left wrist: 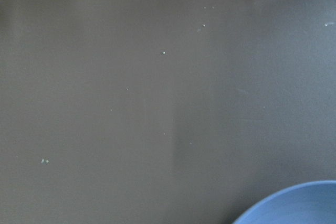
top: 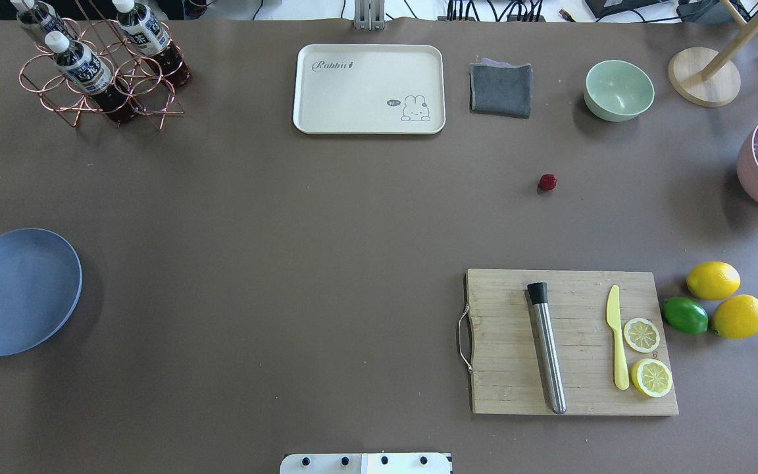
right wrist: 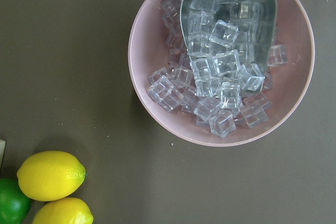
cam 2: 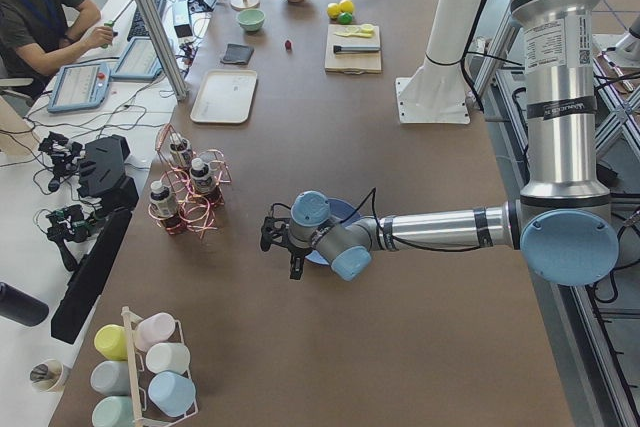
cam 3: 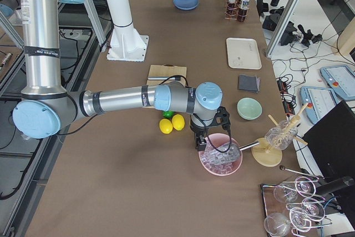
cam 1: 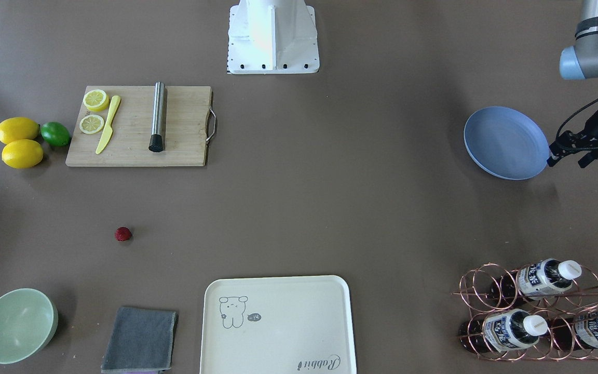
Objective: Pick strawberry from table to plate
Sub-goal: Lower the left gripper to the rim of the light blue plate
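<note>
The strawberry (cam 1: 123, 234) (top: 547, 182) is a small dark-red berry lying alone on the brown table (cam 1: 330, 208), far from both arms. At the table's other end sits the blue-grey plate (cam 1: 505, 143) (top: 17, 289), with nothing on it. My left gripper (cam 1: 567, 162) (cam 2: 280, 244) hovers just beside the plate's outer rim, open and holding nothing. Its wrist view shows bare table and a sliver of the plate (left wrist: 294, 205). My right gripper (cam 3: 201, 144) hangs over a pink bowl of ice (right wrist: 220, 61); it is open.
A cutting board (top: 570, 342) carries lemon slices, a yellow knife and a steel muddler. Two lemons and a lime (top: 685, 315) lie beside it. A green bowl (top: 618, 90), grey cloth (top: 501, 89), cream tray (top: 369, 89) and bottle rack (top: 99, 72) line the far edge.
</note>
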Available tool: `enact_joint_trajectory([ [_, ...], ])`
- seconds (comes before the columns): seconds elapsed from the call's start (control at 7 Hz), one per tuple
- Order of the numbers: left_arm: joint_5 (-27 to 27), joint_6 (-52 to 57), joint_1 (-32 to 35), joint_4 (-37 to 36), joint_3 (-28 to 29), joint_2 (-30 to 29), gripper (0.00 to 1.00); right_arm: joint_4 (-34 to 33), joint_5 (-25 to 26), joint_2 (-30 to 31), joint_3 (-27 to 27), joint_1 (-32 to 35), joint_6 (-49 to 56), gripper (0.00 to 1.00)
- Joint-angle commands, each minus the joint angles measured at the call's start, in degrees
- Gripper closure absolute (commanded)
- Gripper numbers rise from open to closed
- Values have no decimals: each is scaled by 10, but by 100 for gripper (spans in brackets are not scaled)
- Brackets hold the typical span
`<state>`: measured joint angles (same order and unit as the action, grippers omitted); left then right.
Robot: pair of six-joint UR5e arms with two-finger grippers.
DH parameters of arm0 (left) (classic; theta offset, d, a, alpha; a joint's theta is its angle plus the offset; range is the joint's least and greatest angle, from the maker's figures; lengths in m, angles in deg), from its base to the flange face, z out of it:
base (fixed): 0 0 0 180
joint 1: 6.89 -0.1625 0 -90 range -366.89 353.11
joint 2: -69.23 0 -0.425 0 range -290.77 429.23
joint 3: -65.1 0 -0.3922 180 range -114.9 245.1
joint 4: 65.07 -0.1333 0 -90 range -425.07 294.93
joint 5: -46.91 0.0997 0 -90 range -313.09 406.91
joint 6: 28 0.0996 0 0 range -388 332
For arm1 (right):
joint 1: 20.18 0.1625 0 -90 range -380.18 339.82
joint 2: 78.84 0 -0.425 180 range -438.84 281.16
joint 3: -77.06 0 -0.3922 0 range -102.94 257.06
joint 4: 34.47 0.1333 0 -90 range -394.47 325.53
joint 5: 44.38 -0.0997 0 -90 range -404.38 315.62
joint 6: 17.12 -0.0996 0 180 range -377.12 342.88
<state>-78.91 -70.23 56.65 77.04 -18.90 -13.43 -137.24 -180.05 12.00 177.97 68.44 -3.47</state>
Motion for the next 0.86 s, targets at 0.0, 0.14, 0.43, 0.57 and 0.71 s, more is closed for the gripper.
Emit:
enact_joint_trajectory([
  [0.0, -1, -7, -34, 18, 6, 2, 15, 0, -1, -5, 2, -13, -17, 0],
  [0.14, -16, -1, -35, 27, 6, 4, 18, 0, -1, -6, 2, -13, -17, 0],
  [0.43, -24, 0, -37, 57, 7, 28, 25, 0, 0, -6, 2, -14, -17, 0],
  [0.57, -22, 0, -39, 57, 9, 29, 30, 2, 1, -6, 2, -16, -16, 0],
  [0.71, -20, 0, -46, 56, 9, 29, 40, 14, 1, -5, -1, -15, -17, 0],
])
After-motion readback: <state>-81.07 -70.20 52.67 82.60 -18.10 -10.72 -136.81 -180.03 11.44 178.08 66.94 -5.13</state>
